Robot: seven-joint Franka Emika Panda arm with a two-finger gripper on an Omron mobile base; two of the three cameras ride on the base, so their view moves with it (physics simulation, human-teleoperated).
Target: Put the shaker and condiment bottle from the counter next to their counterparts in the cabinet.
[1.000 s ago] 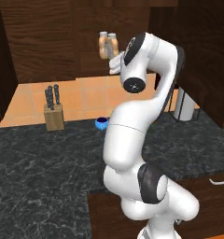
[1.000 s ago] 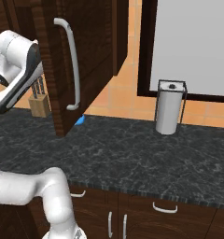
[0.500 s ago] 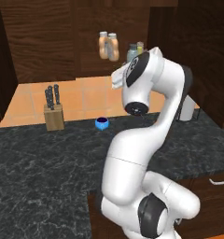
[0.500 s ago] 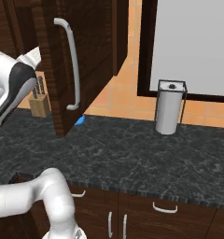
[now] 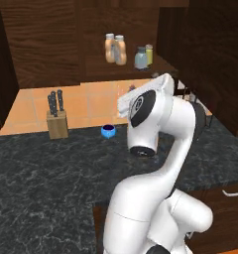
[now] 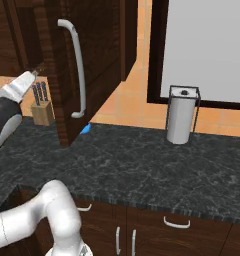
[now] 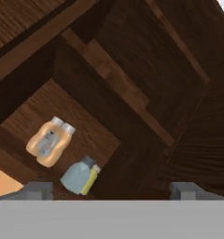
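Hand [image 7: 109,189] spread wide, nothing between the fingertips [image 7: 39,189]; the hand view looks into the open cabinet [image 5: 51,44]. All four containers sit on the cabinet shelf [image 5: 96,67]. Left base view: the two orange bottles stand upright, touching side by side at the left of the group, condiment bottle [image 5: 120,50] and twin bottle [image 5: 109,47]; which one is the task bottle I can't say for sure, they look near identical. Just right of them, a small gap away, grey-blue shaker [image 5: 141,58] stands in front with the yellow-green shaker [image 5: 149,53] right against it, slightly behind. Hand view shows the same pairing: orange pair together, grey-blue shaker overlapping the yellow-green one, both pairs near each other. On the black worktop [image 5: 51,173]: knife block [image 5: 57,119] at the back left by the tiled wall, small blue bowl [image 5: 109,131] near the arm's wrist. Right base view: cabinet door [image 6: 87,65] swung open with its long handle [image 6: 76,70], paper towel holder [image 6: 182,115] upright on the worktop further right.
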